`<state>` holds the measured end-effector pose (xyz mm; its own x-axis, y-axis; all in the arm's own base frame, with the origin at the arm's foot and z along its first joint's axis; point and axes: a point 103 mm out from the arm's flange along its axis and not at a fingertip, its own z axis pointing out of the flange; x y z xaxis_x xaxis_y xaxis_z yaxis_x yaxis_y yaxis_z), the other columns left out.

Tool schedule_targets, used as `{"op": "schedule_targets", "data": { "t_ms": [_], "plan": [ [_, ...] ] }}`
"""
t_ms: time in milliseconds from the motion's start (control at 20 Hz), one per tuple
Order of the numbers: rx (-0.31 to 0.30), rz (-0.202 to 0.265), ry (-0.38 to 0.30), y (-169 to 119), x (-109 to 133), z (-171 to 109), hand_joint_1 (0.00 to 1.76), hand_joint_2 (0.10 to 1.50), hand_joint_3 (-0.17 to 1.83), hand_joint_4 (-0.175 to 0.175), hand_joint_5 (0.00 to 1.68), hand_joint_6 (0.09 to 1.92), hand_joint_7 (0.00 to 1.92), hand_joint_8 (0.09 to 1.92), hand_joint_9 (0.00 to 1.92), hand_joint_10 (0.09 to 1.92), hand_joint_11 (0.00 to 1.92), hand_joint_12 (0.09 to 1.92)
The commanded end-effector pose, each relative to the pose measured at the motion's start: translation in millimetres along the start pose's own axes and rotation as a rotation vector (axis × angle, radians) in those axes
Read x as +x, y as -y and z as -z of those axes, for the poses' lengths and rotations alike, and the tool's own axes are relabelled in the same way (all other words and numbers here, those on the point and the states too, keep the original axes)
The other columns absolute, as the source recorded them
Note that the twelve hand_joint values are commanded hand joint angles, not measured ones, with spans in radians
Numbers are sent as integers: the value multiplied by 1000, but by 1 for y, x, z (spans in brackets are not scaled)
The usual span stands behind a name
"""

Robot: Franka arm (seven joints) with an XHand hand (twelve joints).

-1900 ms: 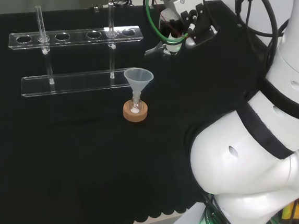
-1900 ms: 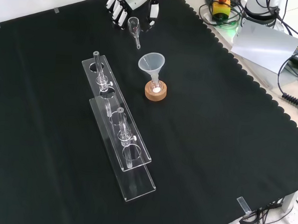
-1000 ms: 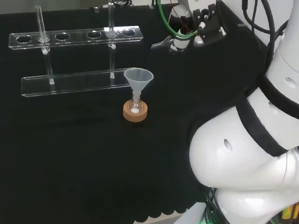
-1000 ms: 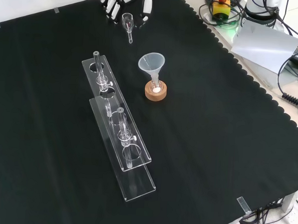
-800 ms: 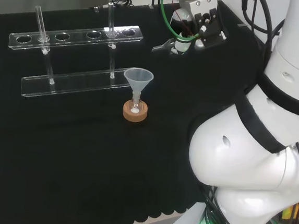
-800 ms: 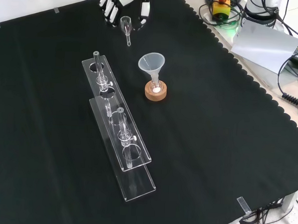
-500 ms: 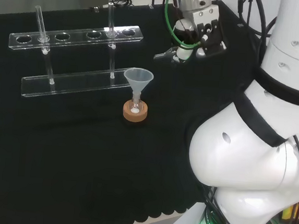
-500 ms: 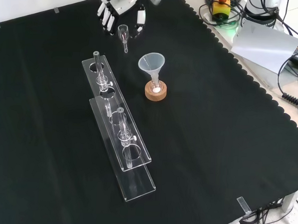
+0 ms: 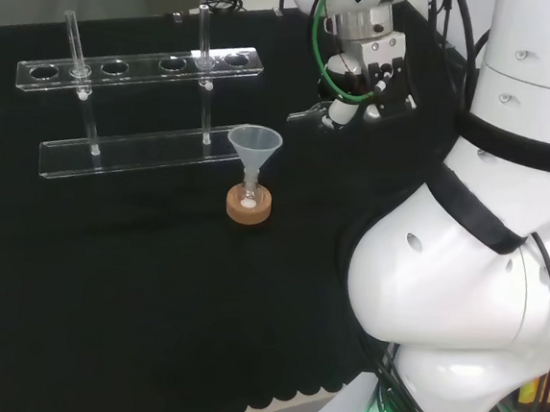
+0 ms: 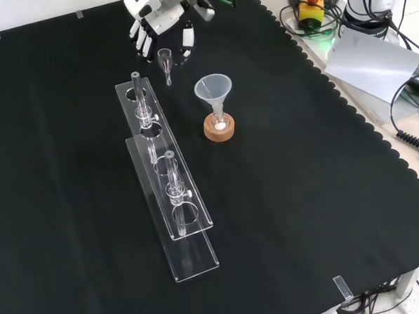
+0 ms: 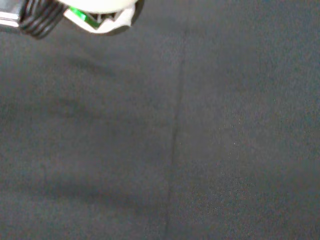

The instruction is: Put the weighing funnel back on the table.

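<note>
Holding the weighing funnel [image 10: 165, 57] just left of the funnel [image 10: 213, 89]

Taking the front view from left to right, a clear test-tube rack [image 10: 167, 190] lies left of the funnel and runs on down past it, with thin glass tubes [image 10: 135, 90] standing upright in its holes. Up and to the left of the funnel, the hand [image 10: 159, 17] comes in from the top edge. Its fingers [image 10: 139, 35] and thumb are curled inward and pinch the bowl of the weighing funnel between them. The short stem hangs downward, nearer the funnel than the hand is. The stem's tip is clear of the cloth-covered surface [image 10: 298, 204]. The funnel itself stands mouth up, with its stem in a small flask on a cork ring [image 10: 219, 129], apart from the hand and the weighing funnel. In the head view the hand sits up and to the right of the funnel, and the clear piece juts from it toward the funnel.
</note>
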<state>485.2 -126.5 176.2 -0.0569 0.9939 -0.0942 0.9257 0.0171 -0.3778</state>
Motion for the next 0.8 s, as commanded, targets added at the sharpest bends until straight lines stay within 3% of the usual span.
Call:
{"op": "schedule_targets", "data": {
  "t_ms": [50, 800],
  "plan": [
    [-21, 20, -41, -16, -10, -22, 1064, 703, 744, 175, 1082, 1043, 622, 666, 861, 533, 483, 1280],
    [-64, 85, -128, -39, -7, -67, 1066, 702, 744, 175, 1083, 1041, 646, 675, 884, 533, 542, 1259]
  ]
}}
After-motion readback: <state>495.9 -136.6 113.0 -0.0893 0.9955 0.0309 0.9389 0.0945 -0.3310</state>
